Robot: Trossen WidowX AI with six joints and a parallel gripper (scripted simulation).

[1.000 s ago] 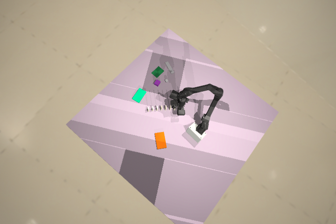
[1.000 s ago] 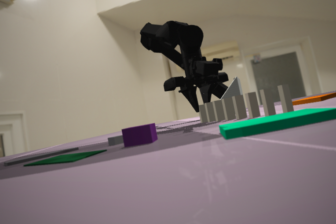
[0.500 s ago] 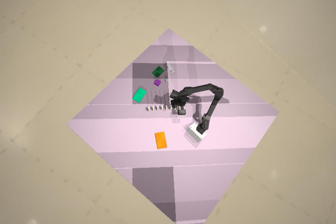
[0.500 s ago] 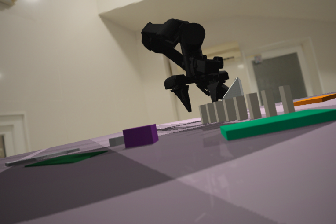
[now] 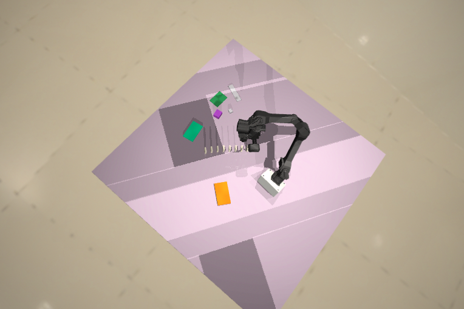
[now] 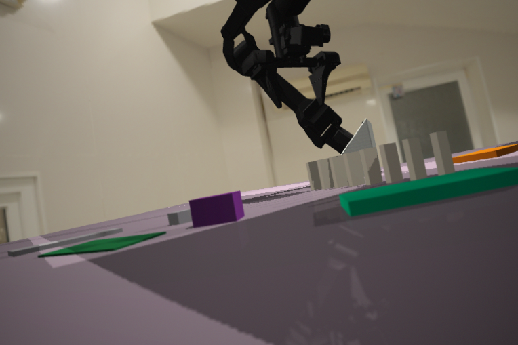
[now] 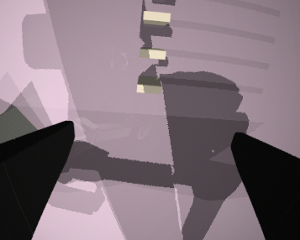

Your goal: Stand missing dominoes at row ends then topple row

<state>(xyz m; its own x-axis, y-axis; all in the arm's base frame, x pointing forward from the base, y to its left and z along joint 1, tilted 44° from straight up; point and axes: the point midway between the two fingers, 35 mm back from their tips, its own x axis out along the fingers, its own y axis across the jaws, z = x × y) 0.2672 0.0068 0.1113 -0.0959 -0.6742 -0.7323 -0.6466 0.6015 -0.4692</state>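
A row of several pale dominoes (image 5: 226, 148) (image 6: 378, 165) (image 7: 156, 18) stands upright on the pink table (image 5: 330, 170). The end domino (image 7: 149, 86) (image 5: 247, 147) nearest the arm stands on its own, apart from the fingers. My gripper (image 7: 155, 134) (image 5: 251, 142) (image 6: 299, 97) is open wide and empty. It hangs above the table just past that end of the row, and its fingers touch nothing.
A green slab (image 5: 192, 130) (image 6: 418, 192), a dark green tile (image 5: 218, 98) (image 6: 100, 243), a purple cube (image 5: 217, 113) (image 6: 216, 208), a small grey block (image 5: 230, 110) (image 6: 179, 217) and a grey strip (image 5: 234, 92) lie beyond the row. An orange slab (image 5: 221, 193) (image 6: 481, 154) lies near the arm's base (image 5: 270, 182).
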